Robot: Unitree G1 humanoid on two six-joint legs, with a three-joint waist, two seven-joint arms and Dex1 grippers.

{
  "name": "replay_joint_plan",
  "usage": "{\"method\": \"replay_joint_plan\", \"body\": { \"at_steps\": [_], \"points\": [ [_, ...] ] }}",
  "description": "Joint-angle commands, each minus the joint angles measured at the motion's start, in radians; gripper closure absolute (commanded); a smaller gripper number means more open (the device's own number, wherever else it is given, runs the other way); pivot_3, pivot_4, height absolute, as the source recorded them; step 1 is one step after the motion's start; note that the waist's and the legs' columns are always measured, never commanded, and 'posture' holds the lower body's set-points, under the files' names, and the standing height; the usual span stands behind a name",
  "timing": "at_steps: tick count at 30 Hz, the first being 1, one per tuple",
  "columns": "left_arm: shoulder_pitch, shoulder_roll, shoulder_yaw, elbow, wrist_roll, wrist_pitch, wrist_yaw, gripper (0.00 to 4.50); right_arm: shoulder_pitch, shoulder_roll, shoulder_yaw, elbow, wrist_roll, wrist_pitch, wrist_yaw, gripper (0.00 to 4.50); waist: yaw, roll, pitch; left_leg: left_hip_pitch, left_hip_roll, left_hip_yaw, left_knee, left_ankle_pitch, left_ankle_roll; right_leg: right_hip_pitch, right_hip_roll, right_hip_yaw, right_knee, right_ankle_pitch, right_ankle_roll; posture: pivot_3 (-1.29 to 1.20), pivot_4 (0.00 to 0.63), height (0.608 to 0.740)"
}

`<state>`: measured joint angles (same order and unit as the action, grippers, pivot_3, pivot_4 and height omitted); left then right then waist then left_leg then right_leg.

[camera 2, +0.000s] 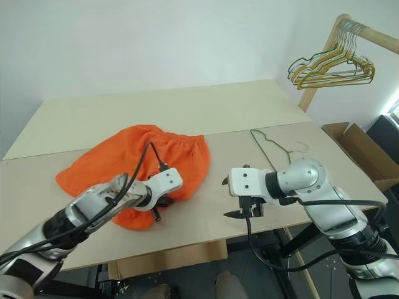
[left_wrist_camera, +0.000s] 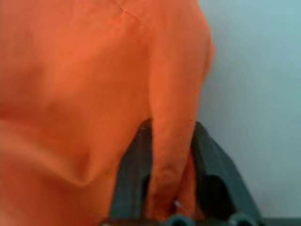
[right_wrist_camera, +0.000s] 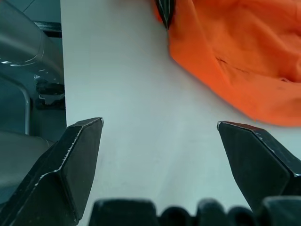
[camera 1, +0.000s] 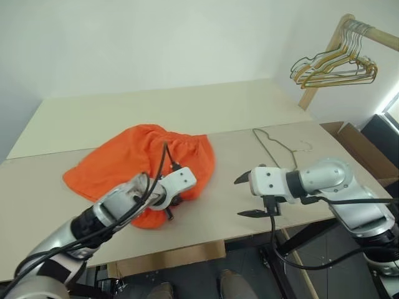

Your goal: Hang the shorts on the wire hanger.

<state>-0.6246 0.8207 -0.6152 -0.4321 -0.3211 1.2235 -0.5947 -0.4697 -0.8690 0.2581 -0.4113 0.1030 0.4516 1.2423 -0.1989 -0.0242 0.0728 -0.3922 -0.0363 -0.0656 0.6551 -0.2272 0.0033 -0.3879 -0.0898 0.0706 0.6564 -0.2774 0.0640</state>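
The orange shorts lie crumpled on the table's left half. My left gripper is down on their near right edge. The left wrist view shows it shut on a raised fold of the orange fabric, pinched between its two dark fingers. The thin wire hanger lies flat on the table to the right of the shorts, hook pointing right. My right gripper hovers open above bare table between shorts and hanger, pointing left and holding nothing. In the right wrist view the shorts' edge lies a little beyond its fingertips.
A bunch of gold and dark wire hangers hangs from a wooden rack at the far right. A cardboard box stands beside the table's right end. The table's front edge runs just below both grippers.
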Motion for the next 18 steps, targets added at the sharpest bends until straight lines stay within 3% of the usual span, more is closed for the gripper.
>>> {"method": "replay_joint_plan", "body": {
  "at_steps": [1,7,14,18],
  "points": [
    [0.089,0.195,0.085,-0.123,-0.023,-0.212,-0.205,4.48,-0.032,0.014,0.007,0.052,-0.029,-0.073,-0.026,0.0,-0.012,0.0,0.0,0.0,0.0,0.0,0.0,0.0,0.0,-0.001,0.0,0.0,0.0,0.0,0.0,-0.21,0.022,0.74],
    [0.313,0.385,0.328,-0.111,-0.065,-0.527,-0.406,4.48,-0.067,0.163,0.1,0.264,-0.235,-0.413,-0.243,0.0,-0.008,0.002,-0.001,0.001,0.0,0.0,0.0,0.0,-0.001,0.0,0.0,0.0,0.001,0.0,0.0,-0.17,0.01,0.74],
    [0.455,0.384,0.582,-0.07,-0.111,-0.632,-0.466,4.48,-0.231,0.356,0.274,0.749,-0.598,-0.787,-0.656,0.0,-0.005,0.002,-0.002,0.002,-0.001,0.0,0.0,0.0,-0.001,-0.001,0.0,0.0,0.002,0.0,0.0,-0.09,0.0,0.74],
    [0.528,0.39,0.685,-0.081,-0.131,-0.662,-0.514,4.48,-0.336,0.448,0.317,1.011,-0.71,-0.879,-0.872,0.0,-0.006,0.002,-0.002,0.002,-0.002,0.0,-0.001,0.0,-0.001,-0.001,0.0,0.0,0.002,0.0,0.0,-0.06,0.0,0.74]
  ]
}}
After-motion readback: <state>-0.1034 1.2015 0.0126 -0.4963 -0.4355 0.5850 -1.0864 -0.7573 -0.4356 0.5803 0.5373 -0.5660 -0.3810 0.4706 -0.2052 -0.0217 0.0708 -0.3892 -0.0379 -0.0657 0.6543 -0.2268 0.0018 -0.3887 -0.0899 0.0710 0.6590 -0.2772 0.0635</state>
